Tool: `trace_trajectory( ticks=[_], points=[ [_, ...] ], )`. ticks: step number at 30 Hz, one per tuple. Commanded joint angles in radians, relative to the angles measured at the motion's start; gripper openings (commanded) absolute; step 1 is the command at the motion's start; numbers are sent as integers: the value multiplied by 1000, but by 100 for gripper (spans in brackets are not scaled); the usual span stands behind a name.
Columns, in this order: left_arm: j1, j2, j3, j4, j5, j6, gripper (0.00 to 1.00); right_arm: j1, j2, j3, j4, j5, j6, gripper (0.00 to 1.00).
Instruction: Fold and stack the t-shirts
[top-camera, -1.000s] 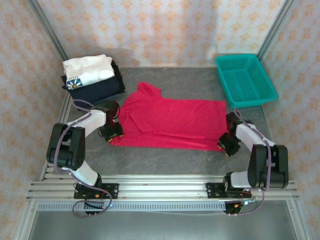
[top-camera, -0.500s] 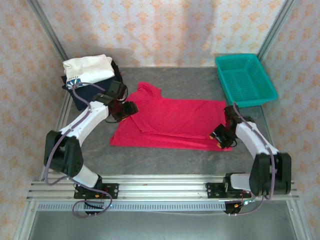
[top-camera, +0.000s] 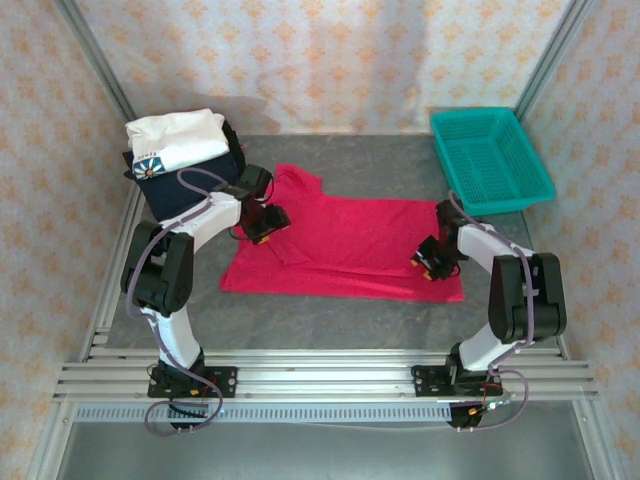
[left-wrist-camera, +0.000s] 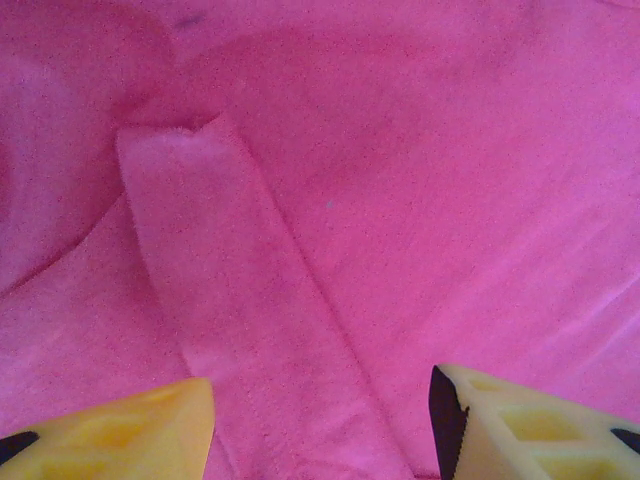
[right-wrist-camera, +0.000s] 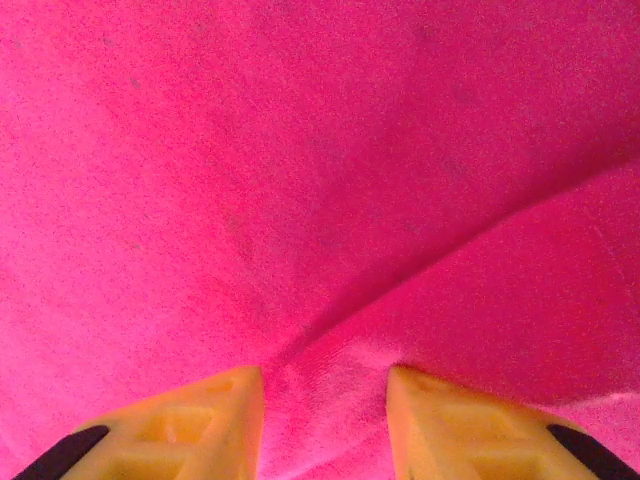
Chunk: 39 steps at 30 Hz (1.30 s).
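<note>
While both arms reach in over the table (top-camera: 330, 320), the red t-shirt (top-camera: 350, 240) lies spread flat mid-table.
L gripper (top-camera: 270, 222) hangs over the shirt's left part nr the sleeve, jaws wide apart, cloth flat beneath, nothing pinched. R gripper (top-camera: 428, 262) is at the shirt's right end; jaws narrow w/ a cloth ridge betw. them, can't tell if it's gripped. White t-shirt (top-camera: 175, 135) lies on the navy t-shirt (top-camera: 195, 182) at far left; teal basket (top-camera: 490, 160) far right.
</note>
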Motion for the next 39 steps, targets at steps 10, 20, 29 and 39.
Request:
trace_trajectory(
  ticks=[10,20,29,39],
  points=[
    [1,9,119,-24,-83,8,58,-85,112,172,73,77,5,38],
    [-16,-80,62,-60,-37,-31,66,-73,24,221,-7,-181,-42,45],
    [-49,-71,-47,-49,53,-51,67,92,-76,-17,103,-258,63,51],
    [-99,13,-29,-142,49,-42,60,110,9,34,107,-247,35,51]
  ],
)
